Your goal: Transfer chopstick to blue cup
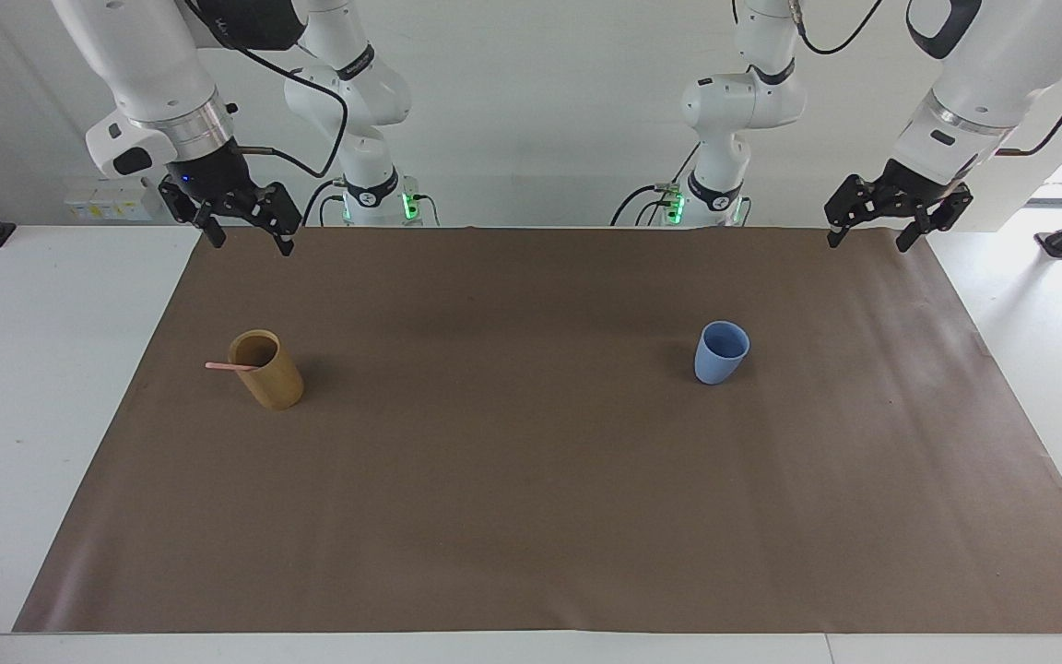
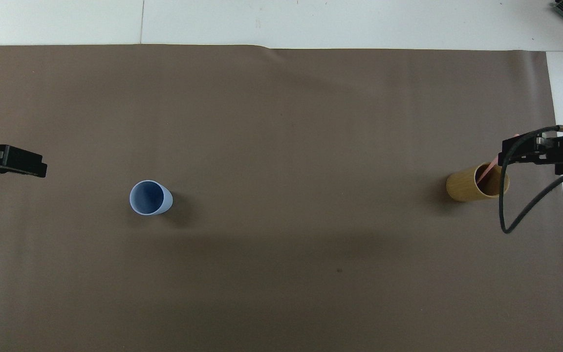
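Note:
A pale pink chopstick [image 1: 228, 366] leans in the tan cup [image 1: 269, 376] at the right arm's end of the brown mat, its tip sticking out over the rim; it also shows in the overhead view [image 2: 486, 173]. The blue cup [image 1: 720, 354] stands upright and empty toward the left arm's end, also in the overhead view [image 2: 149, 197]. My right gripper [image 1: 252, 242] hangs open and empty, raised well above the mat near the tan cup [image 2: 477, 186]. My left gripper [image 1: 868, 242] hangs open and empty, raised over the mat at the left arm's end.
The brown mat [image 1: 531, 516] covers most of the white table [image 1: 52, 369]. The arms' bases [image 1: 374, 198] stand at the table edge nearest the robots. A black cable [image 2: 511, 215] hangs from the right arm beside the tan cup.

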Controlling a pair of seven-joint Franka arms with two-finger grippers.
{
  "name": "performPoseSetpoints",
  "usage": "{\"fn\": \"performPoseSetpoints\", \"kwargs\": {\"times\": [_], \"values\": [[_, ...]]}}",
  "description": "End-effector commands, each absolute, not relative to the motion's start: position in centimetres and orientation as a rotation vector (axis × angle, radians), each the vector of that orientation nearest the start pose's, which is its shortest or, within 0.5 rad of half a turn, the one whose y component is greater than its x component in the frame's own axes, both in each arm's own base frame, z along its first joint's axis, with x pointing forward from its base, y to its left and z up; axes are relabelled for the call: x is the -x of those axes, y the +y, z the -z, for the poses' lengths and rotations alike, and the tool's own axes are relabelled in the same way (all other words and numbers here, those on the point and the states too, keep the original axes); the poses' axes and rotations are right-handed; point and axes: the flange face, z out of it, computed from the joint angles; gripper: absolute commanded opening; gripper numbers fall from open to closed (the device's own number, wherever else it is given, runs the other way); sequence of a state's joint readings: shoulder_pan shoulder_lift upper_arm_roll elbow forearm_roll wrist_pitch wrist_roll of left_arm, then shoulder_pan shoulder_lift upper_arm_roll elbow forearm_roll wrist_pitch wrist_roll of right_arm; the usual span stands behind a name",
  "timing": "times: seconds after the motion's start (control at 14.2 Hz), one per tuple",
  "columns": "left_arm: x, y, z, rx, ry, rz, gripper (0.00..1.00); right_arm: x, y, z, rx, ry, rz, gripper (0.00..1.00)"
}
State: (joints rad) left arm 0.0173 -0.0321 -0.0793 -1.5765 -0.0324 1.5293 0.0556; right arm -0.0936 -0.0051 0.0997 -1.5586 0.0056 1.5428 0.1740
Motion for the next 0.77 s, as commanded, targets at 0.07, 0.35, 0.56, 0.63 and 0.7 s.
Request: {"fn": "performPoseSetpoints", "kwargs": {"times": [0.07, 0.35, 0.56, 0.63, 0.7], "values": [[-53.7, -3.8, -62.4, 3.174, 0.173, -0.018, 1.00, -55.1, 1.0, -63.3, 3.106, 0.250, -0.011, 1.00], [-54.8, -4.0, -58.4, 3.174, 0.164, 0.036, 1.00, -55.1, 1.1, -63.3, 3.110, 0.243, -0.010, 1.00], [-54.9, -4.5, -54.3, 3.180, 0.099, 0.015, 1.00, -55.1, 1.7, -63.3, 3.114, 0.227, -0.008, 1.00], [-54.8, -4.8, -52.9, 3.180, 0.074, 0.018, 1.00, -55.1, 2.0, -63.3, 3.116, 0.217, -0.008, 1.00], [-54.8, -6.0, -51.4, 3.180, 0.088, 0.027, 1.00, -55.1, 2.7, -63.3, 3.116, 0.200, -0.008, 1.00]]}}
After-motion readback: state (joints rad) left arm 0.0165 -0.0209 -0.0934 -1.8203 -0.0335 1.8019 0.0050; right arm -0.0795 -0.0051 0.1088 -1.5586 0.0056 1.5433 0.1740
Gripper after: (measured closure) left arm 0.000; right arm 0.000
